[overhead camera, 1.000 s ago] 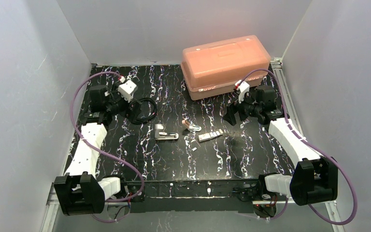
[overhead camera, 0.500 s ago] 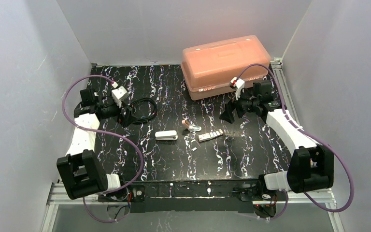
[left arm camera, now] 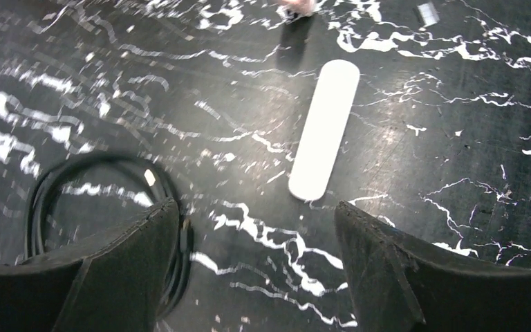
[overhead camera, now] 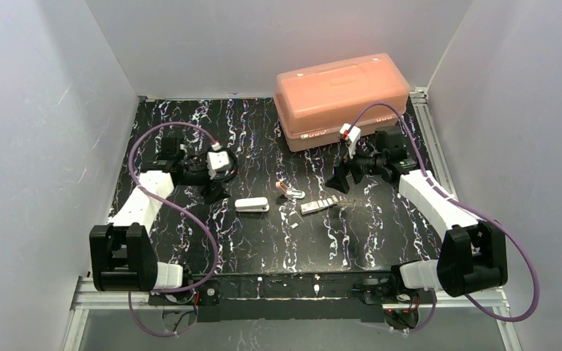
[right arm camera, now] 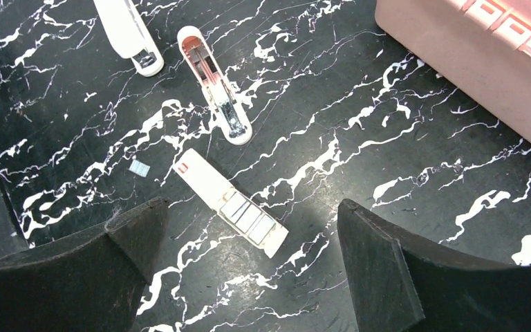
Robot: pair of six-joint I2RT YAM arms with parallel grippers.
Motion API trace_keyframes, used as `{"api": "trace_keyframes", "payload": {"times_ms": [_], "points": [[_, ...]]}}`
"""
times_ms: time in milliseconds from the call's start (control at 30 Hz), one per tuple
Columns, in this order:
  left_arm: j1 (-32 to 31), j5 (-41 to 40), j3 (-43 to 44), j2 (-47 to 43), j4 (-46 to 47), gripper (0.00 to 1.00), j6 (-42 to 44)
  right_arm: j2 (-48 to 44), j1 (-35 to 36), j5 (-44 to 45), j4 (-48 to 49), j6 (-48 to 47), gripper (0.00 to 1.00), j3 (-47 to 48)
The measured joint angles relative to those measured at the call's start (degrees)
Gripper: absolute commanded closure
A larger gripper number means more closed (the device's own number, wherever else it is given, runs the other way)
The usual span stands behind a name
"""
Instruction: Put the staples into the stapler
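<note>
Over on the left side of the table (overhead camera: 380,241), the left gripper (overhead camera: 214,191) has swung nearer within the last second and now hovers just beside the stapler (overhead camera: 252,205), jaws apart and holding nothing. The right gripper (overhead camera: 336,181) has edged inward too, wide open and empty, near the staples (right arm camera: 249,216) in their little packet (right arm camera: 211,185). Looks like a stapler pickup is coming, so loading hasn't started. The stapler lies flat mid-table, a plain white oblong with rounded ends and a bit of metal showing at one end, though 1 second ago it seemed to sit open.
</note>
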Motion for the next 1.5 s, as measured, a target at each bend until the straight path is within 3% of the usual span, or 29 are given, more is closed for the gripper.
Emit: {"api": "trace_keyframes", "payload": {"times_ms": [467, 733, 967, 1167, 1500], "points": [[-18.9, -10.3, -0.1, 7.3, 7.3, 0.21, -0.1, -2.2, 0.0, 0.9, -1.6, -6.6, 0.07, -1.8], [-24.5, -15.4, -0.2, 10.7, 10.2, 0.23, -0.9, -2.2, 0.0, 1.6, -1.9, -7.8, 0.13, -1.9], [-27.1, -15.0, -0.2, 9.4, 10.2, 0.27, -3.5, -1.1, 1.2, 2.4, -4.5, -10.0, 0.19, -2.2], [-32.5, -15.8, 2.3, 7.0, 8.3, 0.37, -10.2, -0.5, 3.4, 3.6, -8.7, -11.4, 0.22, -2.2], [-46.6, -23.0, 4.2, 7.2, 6.4, 0.49, -29.4, -4.8, 2.8, 7.1, -10.0, -8.2, 0.27, -2.8]]}}
